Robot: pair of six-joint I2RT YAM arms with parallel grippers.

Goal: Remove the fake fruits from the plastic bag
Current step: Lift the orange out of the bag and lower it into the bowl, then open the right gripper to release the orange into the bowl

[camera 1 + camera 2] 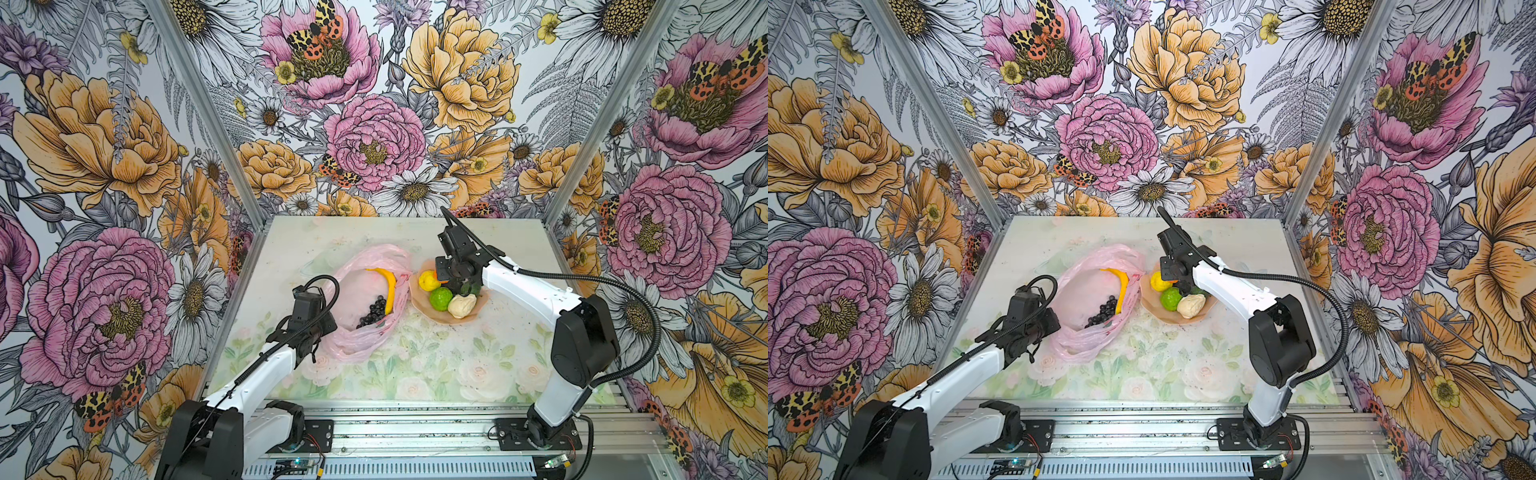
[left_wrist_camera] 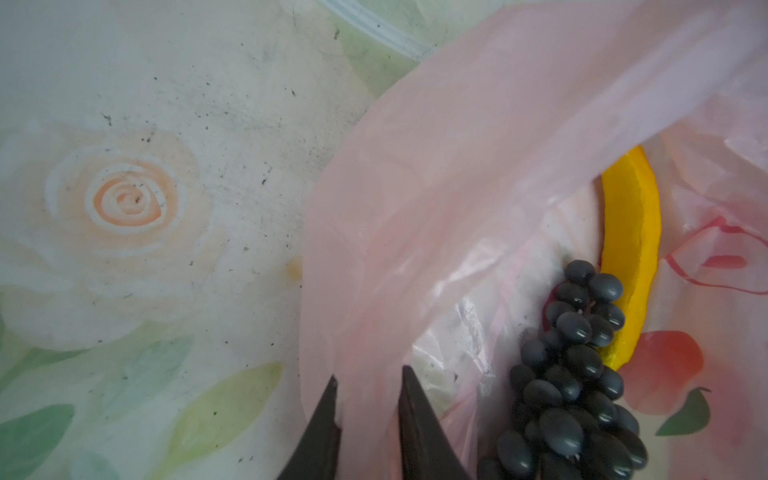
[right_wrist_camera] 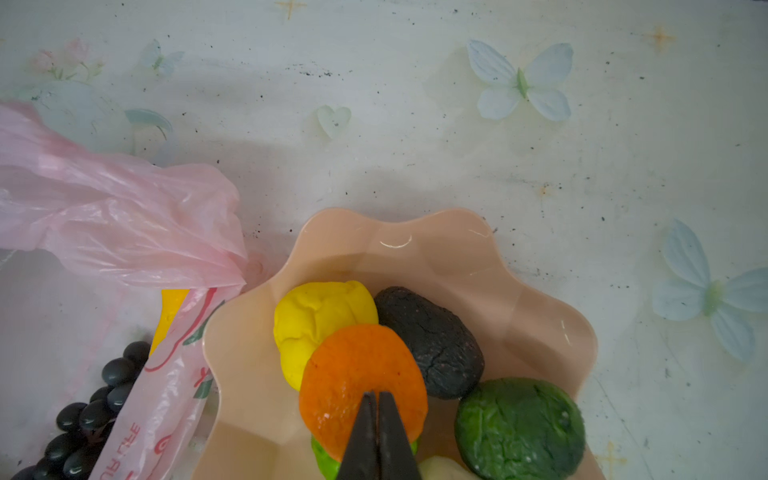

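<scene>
**Bag mouth open, two fruits left inside**

Left wrist view: the left hand's fingers stand part open, with the plastic bag's rim loose between them. This looks meant to keep the mouth spread so the contents lie exposed. Inside the bag, the grape bunch (image 2: 573, 374) lies against the banana (image 2: 636, 257). Both rest on the bag's lower film, which lies flat on the desk (image 2: 166, 104).

Right wrist view: the right hand (image 3: 377, 392) is closed on the orange (image 3: 353, 365) and holds it. The orange hangs above the pile in the peach bowl (image 3: 457, 224), whose rim touches the bag's side, probably so that each carry out of the bag is short. Below the orange lie the lemon (image 3: 320, 320), the avocado (image 3: 432, 340) and a dark green round fruit (image 3: 519, 419).

In both top views the bowl sits against the bag on the side away from the left hand, and the right arm arches over it. The lime (image 1: 440, 298) and the cream lumpy piece (image 1: 462, 305) also lie in the bowl, out of the bag. With only the banana and grapes left inside, the task looks mostly done. The likely next step is for the right hand to spread its fingers and cross to the bag's open mouth.
</scene>
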